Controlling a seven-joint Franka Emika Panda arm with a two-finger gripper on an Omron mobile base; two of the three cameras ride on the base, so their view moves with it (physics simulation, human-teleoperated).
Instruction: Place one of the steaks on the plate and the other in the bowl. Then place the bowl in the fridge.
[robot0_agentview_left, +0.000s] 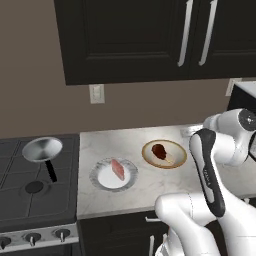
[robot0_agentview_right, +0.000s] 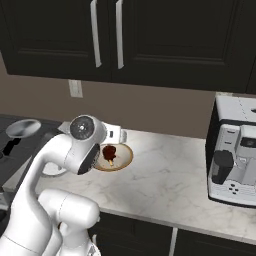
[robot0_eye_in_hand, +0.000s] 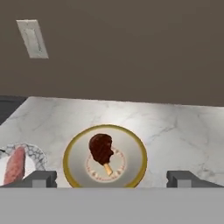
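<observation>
The beige bowl (robot0_agentview_left: 172, 159) with a golden rim sits on the marble counter, and the reddish-brown steak (robot0_agentview_left: 159, 150) with its pale streak lies in it. To its left, the pinkish-red steak (robot0_agentview_left: 118, 169) rests on the white plate (robot0_agentview_left: 102, 179). In the hand view my gripper (robot0_eye_in_hand: 112, 178) is open, held well up and back from the bowl (robot0_eye_in_hand: 131, 151) with nothing between its wide-set fingertips (robot0_eye_in_hand: 41, 178). The brown steak (robot0_eye_in_hand: 101, 148) lies straight ahead and the pink steak (robot0_eye_in_hand: 15, 165) at the lower left. The fridge is out of view.
A silver pan (robot0_agentview_left: 42, 149) with a black handle sits on the stove (robot0_agentview_left: 30, 200) at the left. A coffee machine (robot0_agentview_right: 234, 160) stands on the counter at the right. Dark upper cabinets (robot0_agentview_left: 150, 35) hang overhead, and a wall outlet (robot0_agentview_left: 97, 93) is behind the counter.
</observation>
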